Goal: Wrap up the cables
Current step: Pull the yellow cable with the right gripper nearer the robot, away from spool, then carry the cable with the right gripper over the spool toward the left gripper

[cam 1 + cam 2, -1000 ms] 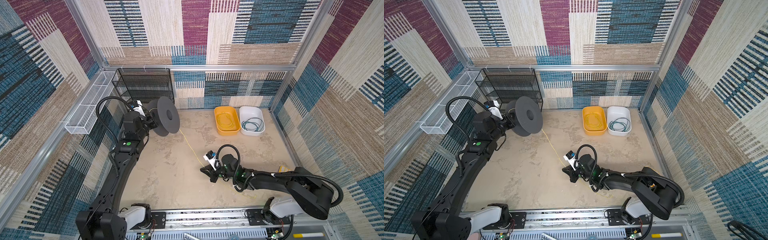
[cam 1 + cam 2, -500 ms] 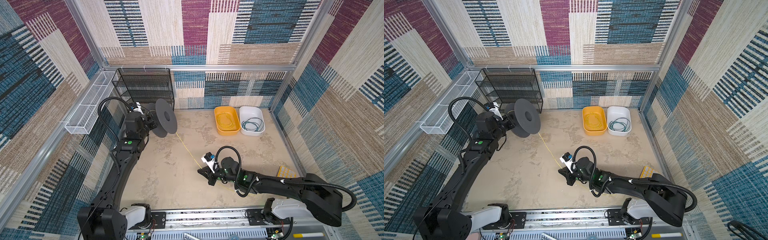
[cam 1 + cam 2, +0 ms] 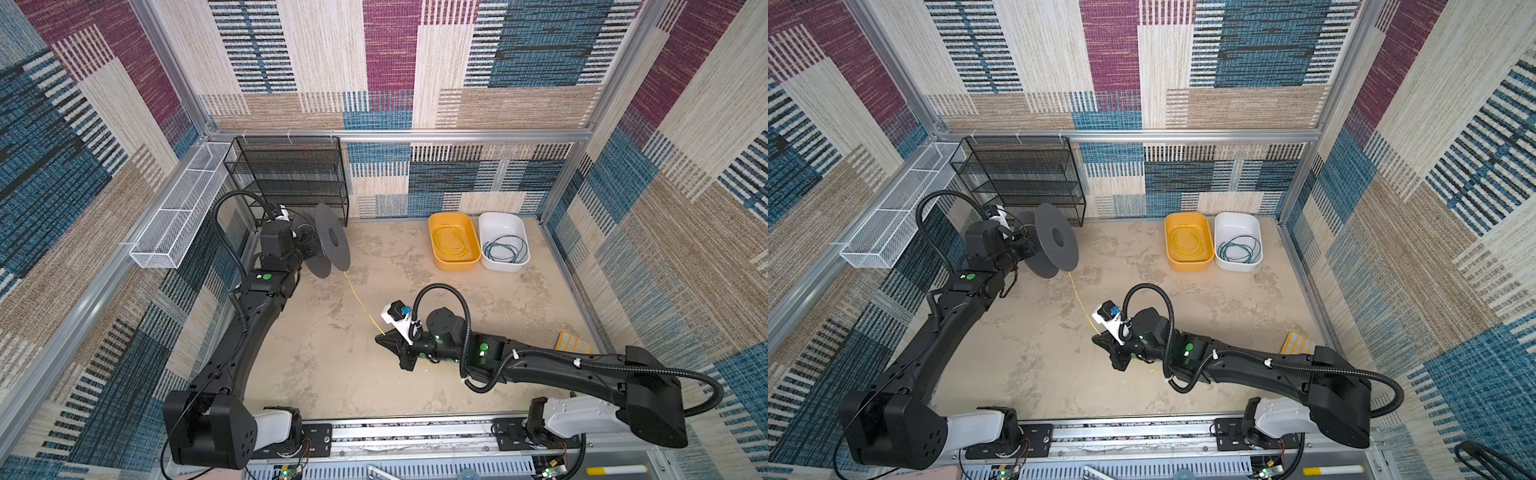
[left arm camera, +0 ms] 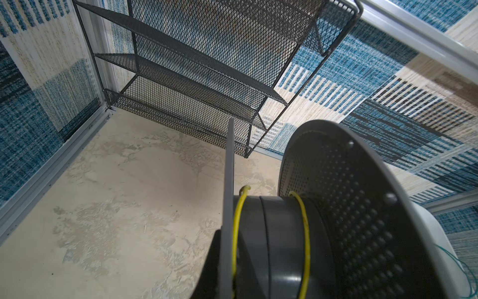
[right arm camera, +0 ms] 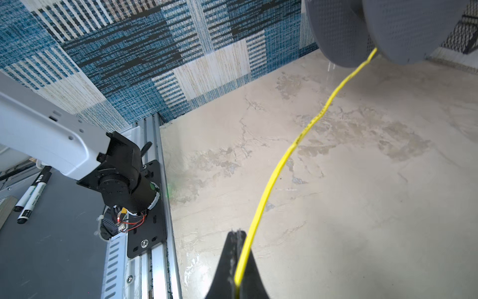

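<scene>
A yellow cable (image 3: 360, 302) (image 3: 1082, 305) runs taut from a grey spool (image 3: 331, 245) (image 3: 1057, 245) down to my right gripper (image 3: 379, 337) (image 3: 1096, 338). That gripper is shut on the cable, well above the floor, and the right wrist view shows the strand (image 5: 284, 155) leaving its closed fingertips (image 5: 234, 240). My left arm carries the spool in the air at back left. Its gripper is hidden behind the flange. Two yellow turns (image 4: 306, 233) lie on the hub. A second yellow cable (image 3: 452, 241) lies looped in a yellow tub (image 3: 436, 257). A teal cable (image 3: 505, 249) lies in a white tub (image 3: 484, 232).
A black mesh rack (image 3: 291, 178) stands in the back left corner just behind the spool. A white wire basket (image 3: 178, 224) hangs on the left wall. A yellow pad with white dots (image 3: 573, 343) lies at the right wall. The arms' rail (image 3: 415, 432) runs along the front.
My right gripper has risen and moved left with the yellow cable. The left wrist has turned the spool, so its flange now shows more edge-on.
</scene>
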Robot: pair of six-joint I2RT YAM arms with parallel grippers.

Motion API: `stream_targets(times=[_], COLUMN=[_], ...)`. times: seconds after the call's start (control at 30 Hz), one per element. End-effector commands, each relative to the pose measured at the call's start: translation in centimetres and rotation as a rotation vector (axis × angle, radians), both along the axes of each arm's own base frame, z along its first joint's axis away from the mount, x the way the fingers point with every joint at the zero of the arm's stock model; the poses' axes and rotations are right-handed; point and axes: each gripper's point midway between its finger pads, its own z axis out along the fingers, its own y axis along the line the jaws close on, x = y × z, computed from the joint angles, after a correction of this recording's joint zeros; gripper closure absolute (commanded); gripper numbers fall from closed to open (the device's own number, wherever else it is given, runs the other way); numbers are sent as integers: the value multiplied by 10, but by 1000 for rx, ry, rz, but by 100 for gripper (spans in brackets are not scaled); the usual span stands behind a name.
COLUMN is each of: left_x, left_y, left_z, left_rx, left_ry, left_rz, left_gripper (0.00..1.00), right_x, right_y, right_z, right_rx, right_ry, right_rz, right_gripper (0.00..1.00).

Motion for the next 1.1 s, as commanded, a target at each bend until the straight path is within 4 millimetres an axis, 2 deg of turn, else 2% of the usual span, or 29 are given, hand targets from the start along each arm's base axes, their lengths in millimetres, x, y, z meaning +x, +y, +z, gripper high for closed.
stream_targets(times=[0.0,0.23,0.47,0.7,0.9,1.07], left_x=[10,21,18,2,-12,-24], left_y=[20,2,-25,-52,-71,-78], left_z=[25,1,-10,-27,-36,-47], left_rx=[112,206,324,452,564,597], left_ry=[-92,-11,31,73,105,128], left_rz=[104,57,-20,-97,-197,-251], left_gripper=[100,100,100,100,100,100], right_x=[-15,-8,25,66,85,106], right_y=[8,16,19,3,1,-12], right_z=[14,58,104,155,169,175], right_rx=[6,22,26,86,109,135], right_ry=[-17,-125,-276,-353,-370,-373], right_rz=[102,105,18,-41,-42,-88], right_gripper=[100,100,100,100,100,100])
